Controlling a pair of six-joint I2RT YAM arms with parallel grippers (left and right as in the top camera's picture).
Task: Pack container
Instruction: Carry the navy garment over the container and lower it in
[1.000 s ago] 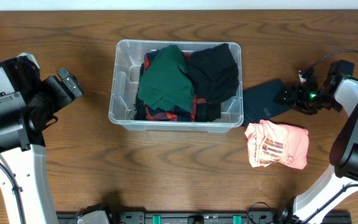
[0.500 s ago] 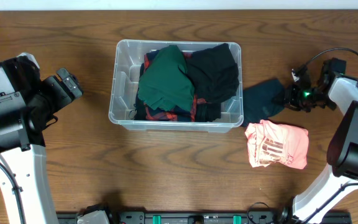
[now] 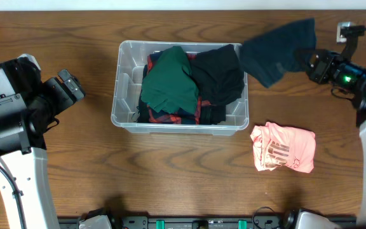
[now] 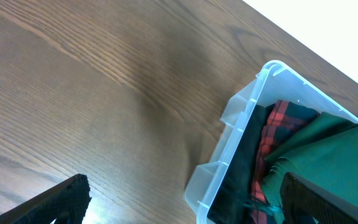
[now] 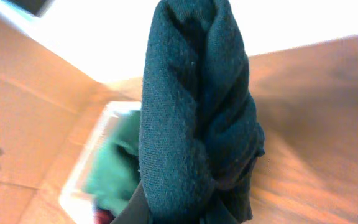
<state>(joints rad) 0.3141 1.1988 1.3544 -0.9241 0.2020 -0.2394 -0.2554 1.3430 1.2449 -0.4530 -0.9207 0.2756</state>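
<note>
The clear container stands at the table's middle, holding a green garment, a black garment and a red plaid one. My right gripper is shut on a dark teal garment, which hangs in the air just right of the container's far right corner. In the right wrist view the dark teal garment fills the middle and hides the fingers. My left gripper stands open left of the container, nothing between its fingertips. The left wrist view shows the container corner.
A pink printed garment lies folded on the table right of the container's near corner. The small white thing at the far right is part of my right arm's wrist, in the air. Wooden table surface surrounds the container.
The right gripper has shut on the dark teal garment, lifted it off the table and carried it up toward the container's far right corner. The left arm has not moved.
</note>
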